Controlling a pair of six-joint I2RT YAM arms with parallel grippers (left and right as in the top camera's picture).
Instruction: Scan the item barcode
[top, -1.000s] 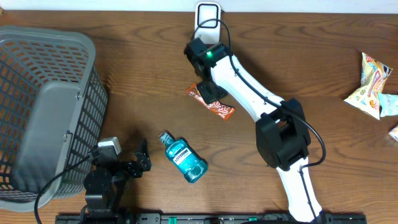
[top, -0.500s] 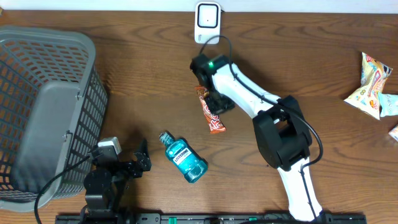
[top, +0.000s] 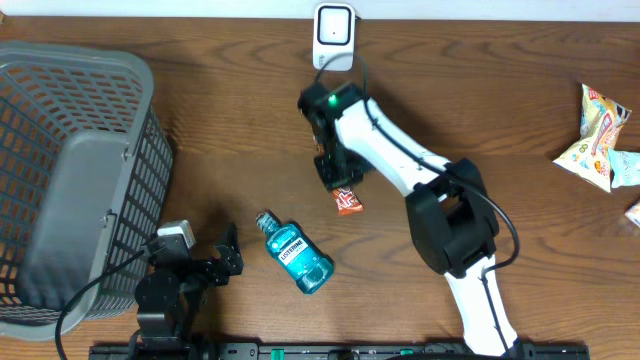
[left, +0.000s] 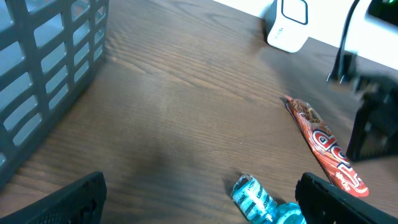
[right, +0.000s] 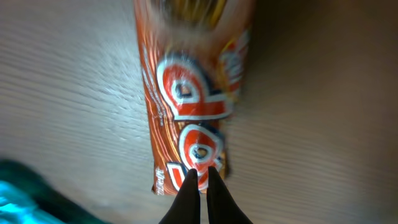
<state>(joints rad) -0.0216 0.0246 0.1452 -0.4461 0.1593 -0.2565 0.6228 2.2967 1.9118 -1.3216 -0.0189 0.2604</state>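
An orange snack wrapper with red and white print is the item. My right gripper is shut above it, holding nothing. From overhead only the wrapper's lower end shows below the right gripper; the wrist hides the rest. In the left wrist view the wrapper lies flat on the table. The white barcode scanner stands at the table's back edge, just beyond the right wrist. My left gripper rests open near the front left, with nothing between its fingers.
A teal mouthwash bottle lies between the two arms, close to the left gripper. A grey plastic basket fills the left side. Several snack bags lie at the far right edge.
The right arm has turned the wrapper from a slanted lie to pointing towards the front and shifted it a little that way. Most of it now sits under the wrist. The left arm has not moved.
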